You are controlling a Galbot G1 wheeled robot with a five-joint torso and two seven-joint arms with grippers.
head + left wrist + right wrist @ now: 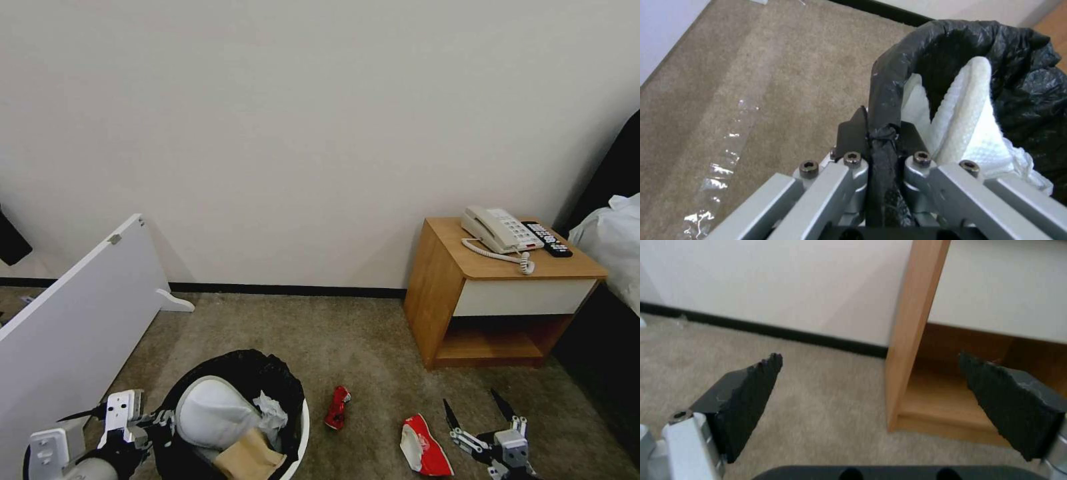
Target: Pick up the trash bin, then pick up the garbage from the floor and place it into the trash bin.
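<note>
In the head view, the trash bin (pixel 293 427) is held up off the floor (pixel 320 340) at lower left, holding a slipper (pixel 213 413). The crushed can (pixel 337 407) lies pointing toward the wall; the red-and-white wrapper (pixel 423 447) lies just beside the right gripper (pixel 481 413), whose fingers are spread. The left wrist view shows the left gripper (pixel 880 133) clamped on the bin's bag-covered rim. In the right wrist view, the spread pads (pixel 746 400) face a wooden nightstand (pixel 913 333).

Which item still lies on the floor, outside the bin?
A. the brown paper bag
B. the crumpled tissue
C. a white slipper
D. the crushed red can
D: the can lies on the floor beside the bin, while the slipper, paper bag and tissue are inside it.
</note>
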